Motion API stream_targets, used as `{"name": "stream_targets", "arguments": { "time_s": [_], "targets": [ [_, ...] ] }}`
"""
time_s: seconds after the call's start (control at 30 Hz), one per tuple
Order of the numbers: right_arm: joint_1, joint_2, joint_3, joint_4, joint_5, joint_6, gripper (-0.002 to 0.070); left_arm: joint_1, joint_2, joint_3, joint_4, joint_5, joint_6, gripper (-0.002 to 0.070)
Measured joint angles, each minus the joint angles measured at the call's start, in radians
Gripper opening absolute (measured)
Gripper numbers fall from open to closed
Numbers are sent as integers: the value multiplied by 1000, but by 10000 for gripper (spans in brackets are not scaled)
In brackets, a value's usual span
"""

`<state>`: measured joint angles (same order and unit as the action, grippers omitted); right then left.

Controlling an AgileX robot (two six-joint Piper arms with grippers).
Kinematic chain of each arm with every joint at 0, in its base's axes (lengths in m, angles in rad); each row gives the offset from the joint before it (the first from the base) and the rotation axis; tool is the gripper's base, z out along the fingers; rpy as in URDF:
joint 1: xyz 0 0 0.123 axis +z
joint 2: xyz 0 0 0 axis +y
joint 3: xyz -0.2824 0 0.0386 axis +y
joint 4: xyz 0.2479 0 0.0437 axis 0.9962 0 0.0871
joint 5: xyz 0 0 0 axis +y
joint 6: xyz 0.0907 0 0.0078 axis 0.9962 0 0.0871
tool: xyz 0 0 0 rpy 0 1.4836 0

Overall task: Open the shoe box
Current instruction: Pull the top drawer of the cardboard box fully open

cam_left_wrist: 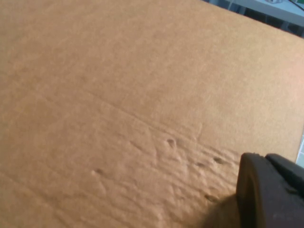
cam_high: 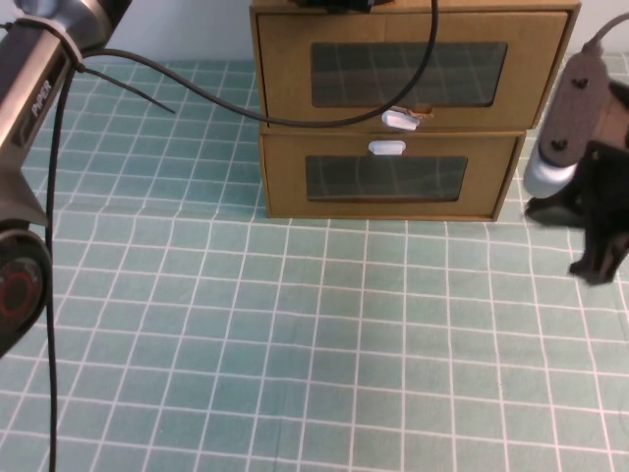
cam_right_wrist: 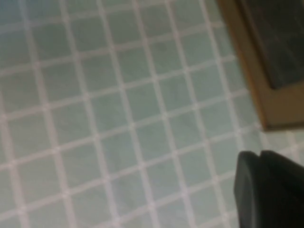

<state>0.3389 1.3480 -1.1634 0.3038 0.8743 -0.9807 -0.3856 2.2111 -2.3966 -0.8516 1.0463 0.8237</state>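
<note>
Two brown cardboard shoe boxes are stacked at the back of the table. The upper box (cam_high: 413,69) and the lower box (cam_high: 388,177) each have a dark window and a small white handle: the upper handle (cam_high: 400,120) sits slightly askew, the lower handle (cam_high: 386,147) lies flat. My left gripper (cam_left_wrist: 263,159) is close over the upper box's cardboard top (cam_left_wrist: 118,95), fingers together and holding nothing. My right gripper (cam_high: 596,267) hangs shut and empty over the mat, right of the lower box and not touching it. The right wrist view shows that gripper (cam_right_wrist: 260,156) near the box's corner (cam_right_wrist: 270,114).
A green mat with a white grid (cam_high: 295,334) covers the table in front of the boxes. My left arm (cam_high: 29,108) runs along the left edge, and its black cable (cam_high: 295,120) drapes across the upper box's front.
</note>
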Motion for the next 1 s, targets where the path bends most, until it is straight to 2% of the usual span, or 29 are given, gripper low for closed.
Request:
{"name": "stream_targets", "arguments": {
  "time_s": [0.17, 0.43, 0.53, 0.73, 0.8, 1.0],
  "targets": [
    [49, 5, -90, -435, -71, 181, -14, 0, 0, 0, 2, 4, -33, -6],
    [302, 6, -195, -1031, -107, 569, -13, 0, 0, -1, 4, 4, -80, -5],
    [404, 18, -182, -1232, -107, 716, -13, 0, 0, -1, 4, 4, -103, -5],
    [572, 32, -6, -1781, -130, 1144, -13, 0, 2, -2, -8, 15, -119, -5],
    [605, 32, 75, -1873, -149, 1252, -13, 2, 4, -2, -27, 22, -119, -5],
    [628, 88, 245, -1931, -172, 1520, -9, 3, 6, -2, -61, 46, -120, -5]
  ]
}}
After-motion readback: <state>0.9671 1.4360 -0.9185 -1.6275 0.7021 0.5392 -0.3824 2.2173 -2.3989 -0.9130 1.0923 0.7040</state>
